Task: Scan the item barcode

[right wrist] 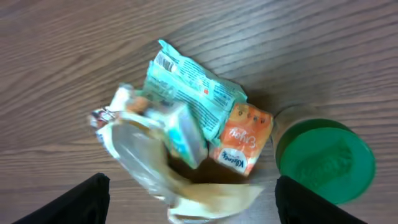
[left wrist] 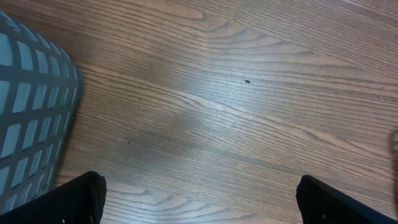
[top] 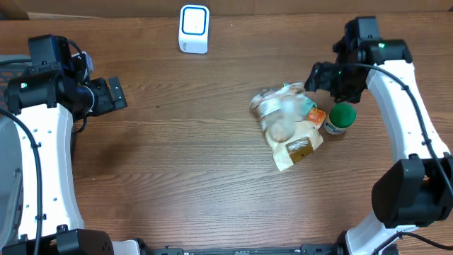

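Crumpled snack-packet pile (top: 287,124) sits just left of green-lidded jar (top: 342,117), teal packet (right wrist: 193,87) partly covered, barcode (right wrist: 163,61) face up; right gripper (right wrist: 193,205) over pile, spread wide, empty; left gripper (left wrist: 199,202) far left of jar, wide open, empty.

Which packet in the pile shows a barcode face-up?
The teal packet: a barcode patch shows at its top-left corner in the right wrist view. The orange packet beside it shows only printed lettering.
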`<state>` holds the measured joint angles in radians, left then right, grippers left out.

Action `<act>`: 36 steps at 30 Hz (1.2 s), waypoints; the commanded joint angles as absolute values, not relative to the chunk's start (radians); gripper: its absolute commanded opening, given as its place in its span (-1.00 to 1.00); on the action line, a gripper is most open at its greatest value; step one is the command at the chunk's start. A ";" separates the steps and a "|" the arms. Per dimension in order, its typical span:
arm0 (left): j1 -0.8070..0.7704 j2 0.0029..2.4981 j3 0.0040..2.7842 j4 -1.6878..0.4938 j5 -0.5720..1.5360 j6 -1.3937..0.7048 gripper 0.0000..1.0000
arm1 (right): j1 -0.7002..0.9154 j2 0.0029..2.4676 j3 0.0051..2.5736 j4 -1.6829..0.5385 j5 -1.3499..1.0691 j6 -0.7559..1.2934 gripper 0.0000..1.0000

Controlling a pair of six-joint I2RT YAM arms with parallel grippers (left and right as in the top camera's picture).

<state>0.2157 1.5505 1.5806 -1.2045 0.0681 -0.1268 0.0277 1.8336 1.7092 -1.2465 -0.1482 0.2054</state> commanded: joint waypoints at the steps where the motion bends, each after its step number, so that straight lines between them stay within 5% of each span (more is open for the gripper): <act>1: 0.209 1.544 1.586 -1.203 0.071 -0.115 0.99 | 0.036 1.815 1.781 -1.279 -0.133 0.201 0.67; 23: 0.209 1.544 1.586 -1.203 0.071 -0.115 1.00 | 0.294 1.322 1.803 -1.362 -0.133 0.152 0.70; 29: 0.209 1.544 1.586 -1.203 0.071 -0.115 0.99 | 0.328 1.219 1.803 -1.443 -0.136 0.157 1.00; 36: 0.209 1.544 1.586 -1.203 0.071 -0.115 0.99 | 0.328 1.166 1.803 -1.528 -0.191 0.305 1.00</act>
<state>0.2157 1.5505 1.5806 -1.2045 0.0681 -0.1268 0.3225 1.1744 1.7851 -1.5269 -0.1535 0.2115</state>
